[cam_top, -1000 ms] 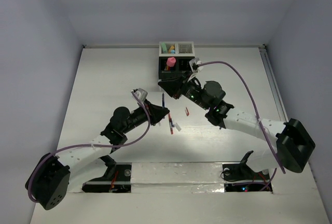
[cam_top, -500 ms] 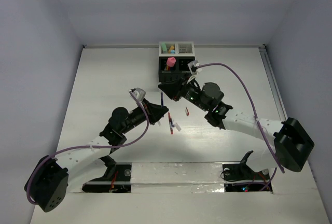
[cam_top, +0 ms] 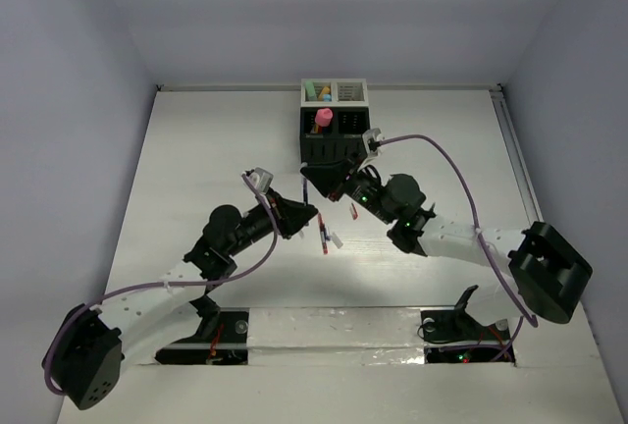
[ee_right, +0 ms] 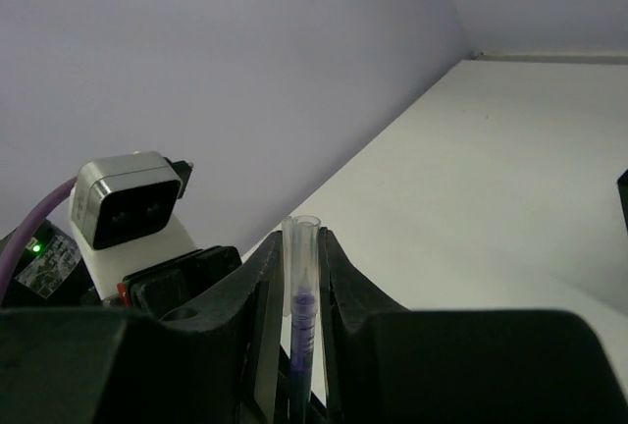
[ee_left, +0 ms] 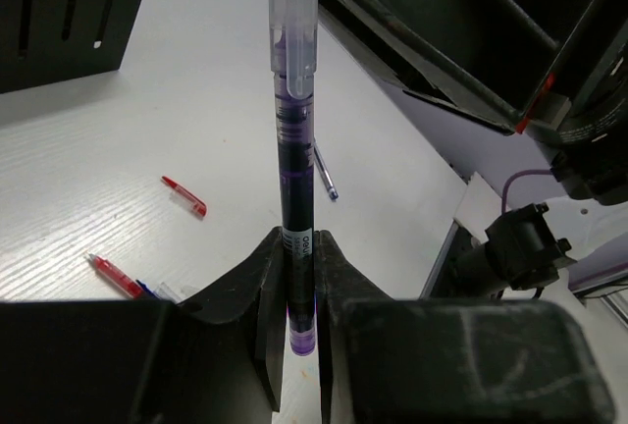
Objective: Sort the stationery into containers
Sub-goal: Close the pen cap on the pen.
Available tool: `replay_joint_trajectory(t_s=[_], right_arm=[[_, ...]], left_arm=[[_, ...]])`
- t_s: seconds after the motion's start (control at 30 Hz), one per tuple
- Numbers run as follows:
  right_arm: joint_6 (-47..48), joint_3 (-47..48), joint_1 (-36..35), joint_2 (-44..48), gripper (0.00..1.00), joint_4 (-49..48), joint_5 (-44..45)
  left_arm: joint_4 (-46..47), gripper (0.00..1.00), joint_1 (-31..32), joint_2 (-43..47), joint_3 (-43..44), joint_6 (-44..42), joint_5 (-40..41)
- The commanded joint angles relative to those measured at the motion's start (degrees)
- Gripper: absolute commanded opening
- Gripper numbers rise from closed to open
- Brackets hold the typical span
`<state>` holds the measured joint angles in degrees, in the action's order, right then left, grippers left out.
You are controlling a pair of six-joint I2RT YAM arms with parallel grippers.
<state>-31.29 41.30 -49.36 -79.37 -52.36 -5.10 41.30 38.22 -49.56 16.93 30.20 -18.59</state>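
Both hold one dark pen (ee_left: 294, 149): left fingers (ee_left: 273, 265) clamp tail end, right fingers (ee_right: 269, 272) pinch cap end. Pen points toward black box (cam_top: 345, 128); right arm (cam_top: 461, 239) nearer it.

A white, faintly grained table (cam_top: 196, 149) sits between plain lavender walls (cam_top: 324, 12) (back and both sides). The light is soft and even.

The white table (cam_top: 196, 149) carries a white organizer box (cam_top: 335, 89) at its far edge, joined to a black organizer box (cam_top: 307, 132) just in front. Nearer the middle lie a red pen (cam_top: 323, 239), a short red piece (cam_top: 353, 211) and a small white bit (cam_top: 337, 240) just beside the pen.
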Motion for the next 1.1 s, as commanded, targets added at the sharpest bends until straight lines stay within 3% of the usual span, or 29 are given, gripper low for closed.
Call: replay_joint_trajectory(t_s=[0.0,0.33,0.4,0.43,0.7,0.9,1.07], right_arm=[[1.5,-3.2,-2.6,-0.8,0.0,-5.8,0.4],[3.0,-4.7,-3.6,2.2,0.0,1.1,-0.4],[3.2,-3.5,-3.6,2.7,0.0,6.8,-2.3],[3.3,-3.0,-3.6,3.5,0.0,15.5,-5.9],[-1.8,-12.1,-3.6,6.4,0.0,17.1,-9.5],[-4.0,-18.0,-4.8,10.1,0.0,19.7,-10.7],[-6.9,-21.1,-7.7,8.2,0.0,17.7,-12.0]], left_arm=[[4.8,0.0,-0.5,3.8,3.6,2.3,1.9],[3.1,0.0,-0.5,4.3,6.7,3.7,-0.6],[0.7,0.0,-0.5,4.3,8.1,3.5,-0.6],[-1.7,0.0,-1.0,3.3,10.9,2.8,-0.1],[-1.7,0.0,-1.0,1.1,16.2,2.3,-0.5],[-0.3,0.0,-4.5,-1.2,17.3,4.8,-3.1],[1.3,0.0,-4.5,-2.6,18.4,5.8,-4.3]])
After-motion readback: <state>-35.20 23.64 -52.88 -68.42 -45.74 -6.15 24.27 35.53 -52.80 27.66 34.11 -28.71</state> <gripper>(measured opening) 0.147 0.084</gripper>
